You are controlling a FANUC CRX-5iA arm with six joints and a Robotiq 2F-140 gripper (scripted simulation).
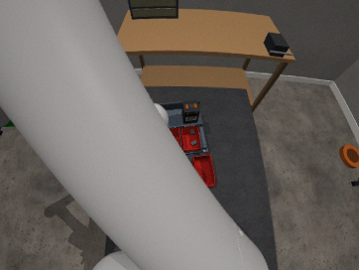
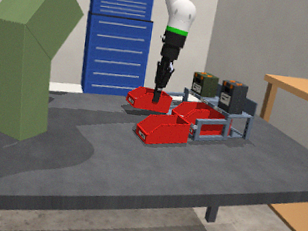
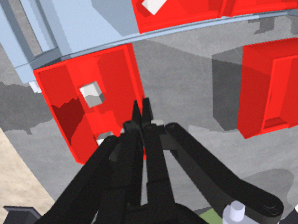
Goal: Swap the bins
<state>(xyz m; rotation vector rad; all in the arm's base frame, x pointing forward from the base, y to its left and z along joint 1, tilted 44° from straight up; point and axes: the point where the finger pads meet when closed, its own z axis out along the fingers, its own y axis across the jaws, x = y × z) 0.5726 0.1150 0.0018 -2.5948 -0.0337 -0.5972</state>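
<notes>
The red bin with the parts is to the left of the grey shelf rack; two pale parts lie in it. It also shows in the exterior view. I cannot tell whether it rests on the table or hangs just above it. My gripper comes down from above and is shut on this bin's side wall. The empty red bin stands upright on the table in front of the rack, and shows in the wrist view.
Two dark boxes with orange tops stand on top of the rack. A green block and a blue drawer cabinet are at the left. A wooden table stands beyond. The arm hides much of the top view.
</notes>
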